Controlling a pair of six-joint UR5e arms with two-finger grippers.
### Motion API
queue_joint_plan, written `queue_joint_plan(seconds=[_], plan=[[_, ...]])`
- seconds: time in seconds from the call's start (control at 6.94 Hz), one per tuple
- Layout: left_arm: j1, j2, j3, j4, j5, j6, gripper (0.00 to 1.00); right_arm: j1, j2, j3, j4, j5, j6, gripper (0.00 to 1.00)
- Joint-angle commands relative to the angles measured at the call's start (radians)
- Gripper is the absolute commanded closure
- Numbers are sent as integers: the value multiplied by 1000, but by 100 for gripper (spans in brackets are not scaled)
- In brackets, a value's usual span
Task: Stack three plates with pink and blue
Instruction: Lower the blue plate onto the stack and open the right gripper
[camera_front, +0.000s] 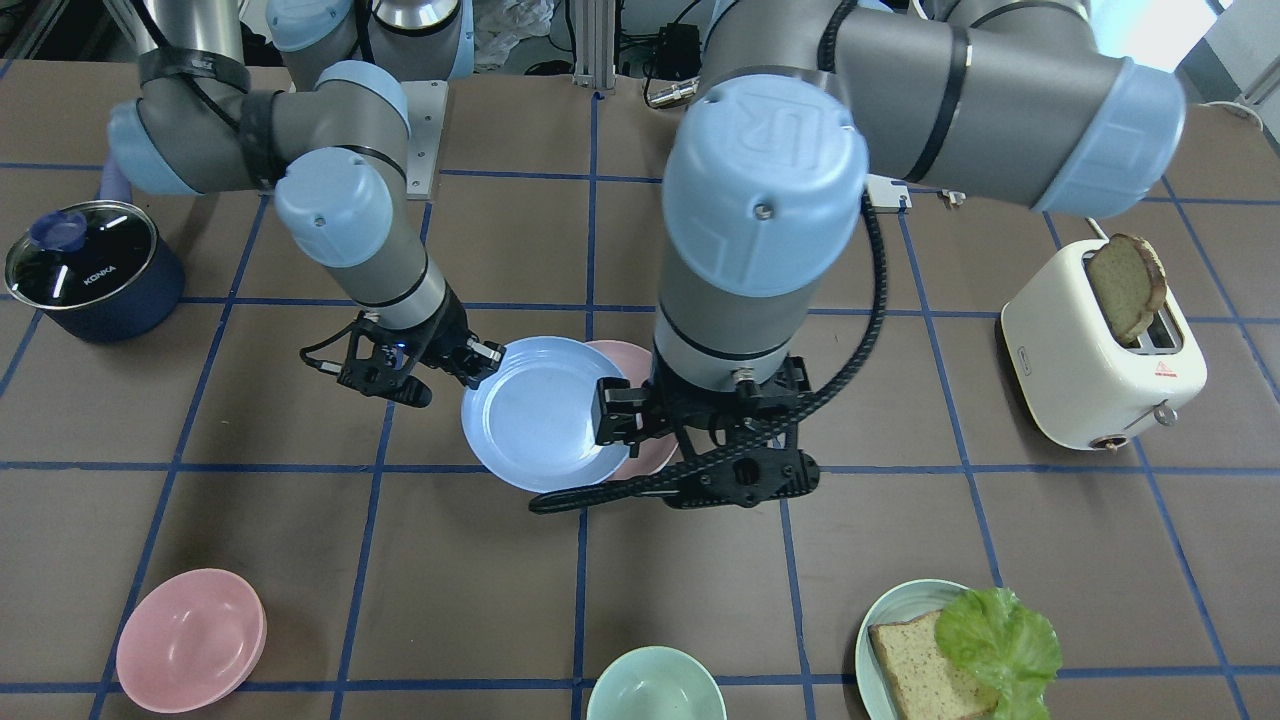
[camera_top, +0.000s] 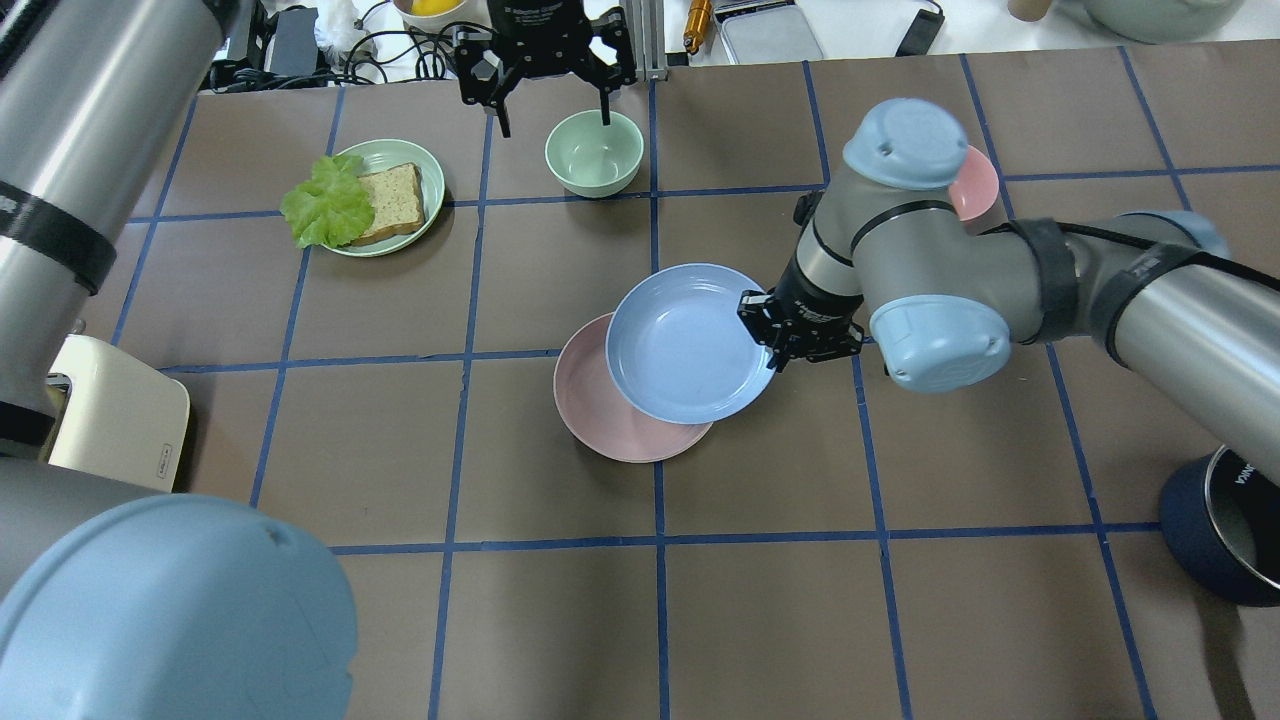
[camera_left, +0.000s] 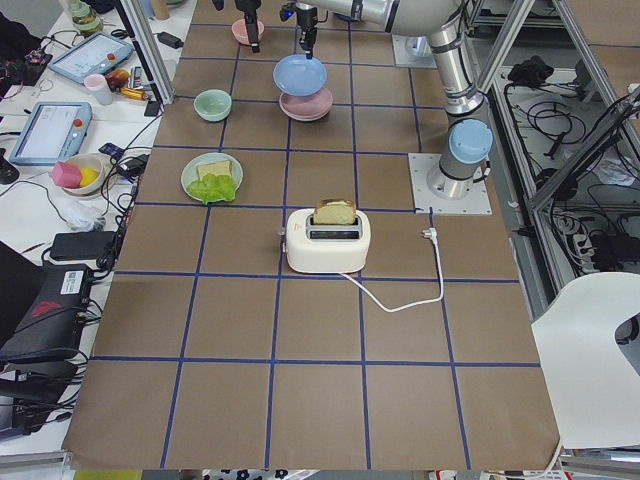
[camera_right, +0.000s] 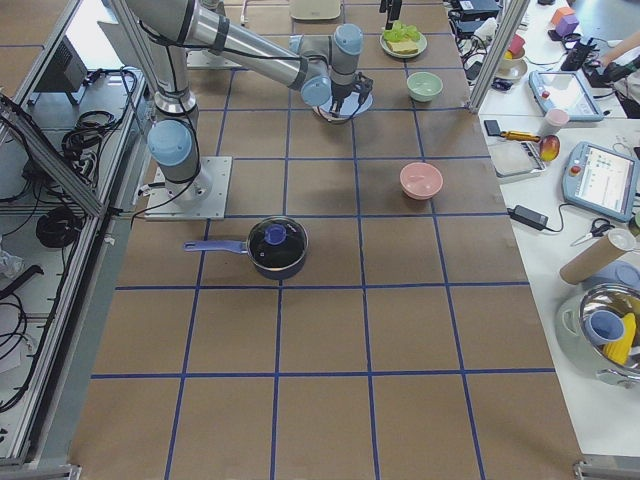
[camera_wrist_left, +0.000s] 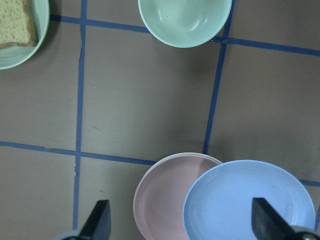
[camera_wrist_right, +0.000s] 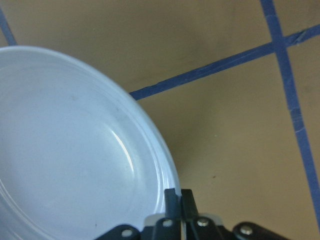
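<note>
My right gripper (camera_top: 768, 338) is shut on the rim of the light blue plate (camera_top: 680, 340) and holds it in the air, tilted. The blue plate is over the pale pink plate (camera_top: 600, 420), shifted toward my right. The pink plate lies on the table. In the left wrist view a thin pale rim (camera_wrist_left: 187, 155) shows on the pink plate (camera_wrist_left: 160, 200); it is the plate's own edge. My left gripper (camera_wrist_left: 181, 222) is open and empty, high above both plates. The right wrist view shows the fingertips (camera_wrist_right: 179, 197) pinching the blue rim.
A green bowl (camera_top: 593, 150) and a teal plate (camera_top: 430, 185) with bread and lettuce stand at the far side. A pink bowl (camera_top: 975, 185) is far right, behind my right arm. A toaster (camera_front: 1090, 370) stands at my left. A dark pot (camera_front: 90, 265) stands at my right.
</note>
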Motion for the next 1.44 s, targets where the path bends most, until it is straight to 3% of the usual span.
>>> queue_joint_plan(seconds=[0.0, 0.14, 0.29, 0.43, 0.58, 0.86, 1.15, 1.3], plan=[[90, 37, 0, -49, -2, 177, 0, 64, 33, -3, -39, -2, 115, 100], [115, 46, -2, -52, -6, 262, 0, 64, 42, 3, -39, -2, 109, 100], [127, 51, -2, -51, -15, 352, 0, 64, 41, -1, -39, -1, 115, 94], [133, 56, -3, -52, -9, 373, 0, 61, 44, -4, -40, -22, 120, 33], [145, 63, -6, -54, -11, 376, 0, 27, 36, -15, -42, -25, 99, 0], [153, 112, -104, -46, -17, 376, 0, -23, 33, -152, 88, -83, 15, 0], [161, 178, -236, 53, -17, 382, 0, -30, 22, -359, 331, -230, -111, 0], [167, 216, -289, 64, -15, 400, 0, -33, -20, -433, 439, -231, -203, 0]])
